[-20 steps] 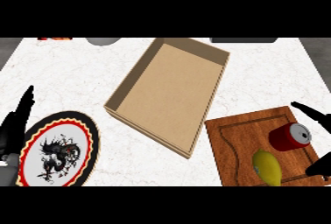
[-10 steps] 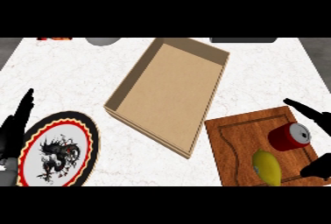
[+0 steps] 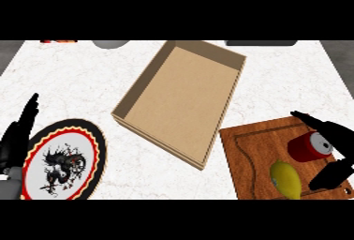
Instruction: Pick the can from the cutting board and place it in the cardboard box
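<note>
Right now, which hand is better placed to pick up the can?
The right hand. It is already at the can on the cutting board, with open fingers above it and the thumb below. The left hand rests at the far left by the plate, across the box.

- A white marble counter top point(image 3: 90, 79) with faint grey veining fills nearly the whole head view, running from 9 o'clock across to 3 o'clock.
- At 3 o'clock, toward the upper right corner, the counter's edge slants, and a strip of dark grey floor point(image 3: 343, 54) shows beyond it.
- At 11 o'clock a rounded grey object point(image 3: 110, 44) sits at the far edge, cut off by the frame; what it is cannot be told.
- At 10 o'clock, in the far left corner, a small red and white item point(image 3: 56, 41) barely shows.
- At 1 o'clock a dark flat shape point(image 3: 261, 42) lies along the far edge.
- The light is even and soft, with weak shadows on the marble.
</note>
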